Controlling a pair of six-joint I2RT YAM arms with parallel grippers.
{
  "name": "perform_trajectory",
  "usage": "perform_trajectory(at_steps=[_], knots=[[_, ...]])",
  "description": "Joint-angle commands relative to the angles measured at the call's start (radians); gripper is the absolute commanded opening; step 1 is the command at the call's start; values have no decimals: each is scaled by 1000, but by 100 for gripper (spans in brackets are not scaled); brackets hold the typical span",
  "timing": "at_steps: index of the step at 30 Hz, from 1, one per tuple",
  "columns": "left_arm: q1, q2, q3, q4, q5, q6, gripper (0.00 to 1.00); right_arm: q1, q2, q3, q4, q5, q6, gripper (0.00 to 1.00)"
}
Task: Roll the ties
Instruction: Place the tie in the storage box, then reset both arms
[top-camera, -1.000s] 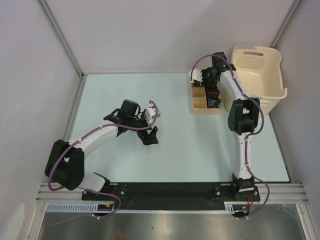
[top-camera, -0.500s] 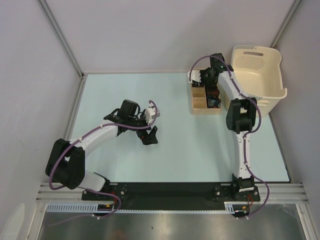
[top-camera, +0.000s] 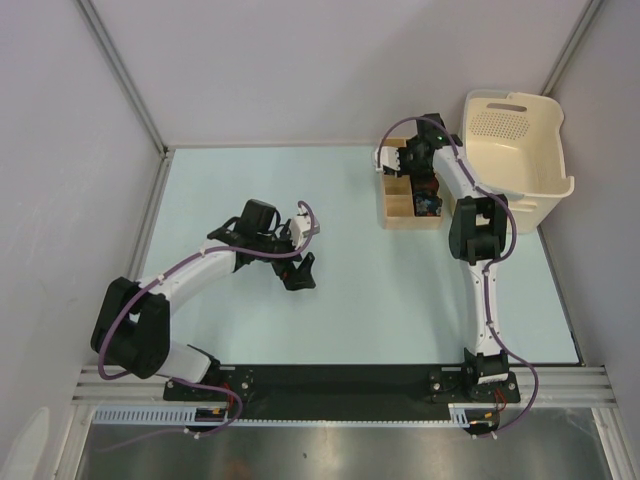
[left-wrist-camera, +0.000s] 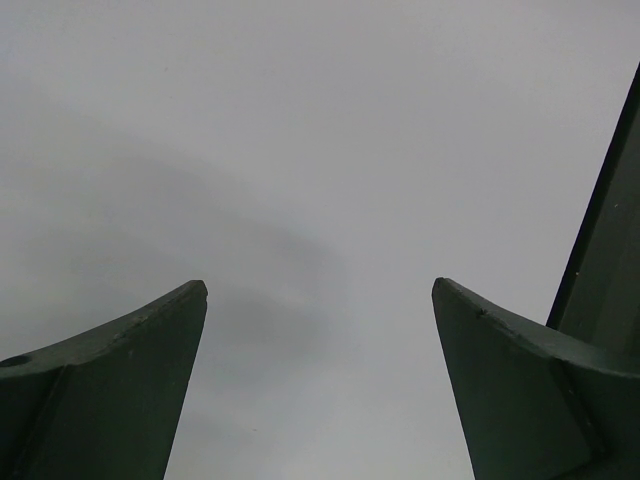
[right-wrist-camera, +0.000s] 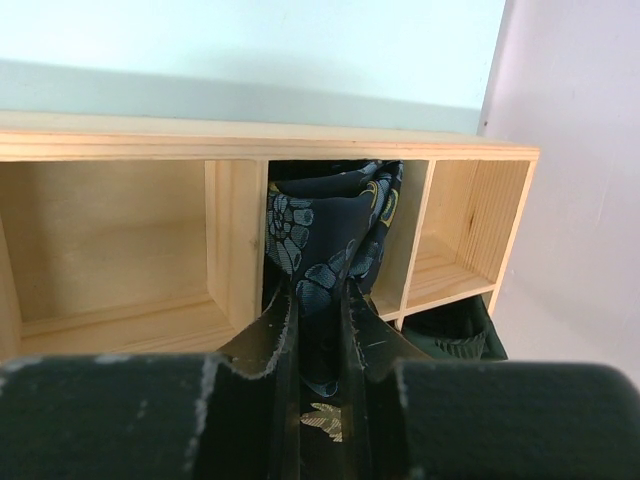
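Your right hand (right-wrist-camera: 315, 300) is pinched nearly shut on the floral tie (right-wrist-camera: 330, 225). The wrist cam shows it best: both fingers (right-wrist-camera: 280, 330) are squeezed onto the navy fabric, and the blue and yellow pattern bunches up above them. The tie sits in the middle cell of the wooden box (right-wrist-camera: 120, 150), between two dividers, and the cells either side of it look bare. Down at the lower right of that view there's a second dark tie (right-wrist-camera: 455, 330), tucked in its own cell and clear of the fingers.

You get none of that from the top cam. There the right arm is stretched out over the far end of the box and covers the grip, so all you can make out is a dark patterned bundle in one of the near cells. What that view does give you is the layout: the box is right beside the cream basket (top-camera: 520, 150), at the far right of the table (top-camera: 250, 180).

The left hand (top-camera: 300, 272) is well away, out over the middle of the table. Its wrist cam shows the fingers spread wide, with nothing between them but plain grey surface.
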Motion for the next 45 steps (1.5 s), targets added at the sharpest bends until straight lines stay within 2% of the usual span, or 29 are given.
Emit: perform_trajectory(at_steps=[1, 4, 5, 6, 8, 9, 13, 14, 18, 19, 20, 27, 32, 36, 39, 41, 45], knots=[[11, 1, 42, -11, 27, -11, 99, 6, 33, 22, -47, 35, 61, 2], [11, 0, 42, -11, 26, -8, 99, 12, 19, 10, -4, 81, 89, 17], [11, 1, 44, -9, 26, -11, 99, 9, 5, 7, 1, 83, 95, 25], [11, 3, 44, -9, 27, -11, 99, 9, -2, 7, 2, 78, 101, 40], [11, 4, 51, -6, 27, -15, 100, 4, -22, -4, 2, 63, 96, 52], [11, 4, 54, -8, 26, -17, 99, 1, -45, -10, 5, 59, 98, 60], [11, -8, 64, -8, 18, -14, 100, 2, -108, -38, 13, 32, 122, 71], [11, -9, 65, -11, 15, -12, 99, 4, -125, -47, 18, 26, 135, 77], [11, -28, 62, -15, 12, -19, 99, 21, -258, -105, 65, -20, 199, 87], [11, -32, 61, -15, 9, -22, 99, 22, -281, -121, 73, -27, 205, 91], [11, -36, 56, -15, 7, -23, 100, 25, -310, -156, 85, -32, 219, 99], [14, -91, 38, 3, -49, -61, 99, 41, -516, -285, 261, -43, 410, 100], [41, -128, 73, -6, -126, -94, 99, 55, -625, -312, 303, 37, 734, 100], [124, -112, 134, -52, -152, -104, 100, 53, -708, -384, 252, 162, 1016, 100], [196, -92, 191, -90, -165, -144, 100, 38, -802, -502, 202, 192, 1239, 100], [225, -74, 215, -106, -165, -169, 100, 26, -866, -654, 199, 184, 1369, 100], [252, -66, 220, -144, -243, -164, 100, -11, -1052, -921, 197, 166, 1475, 100]])
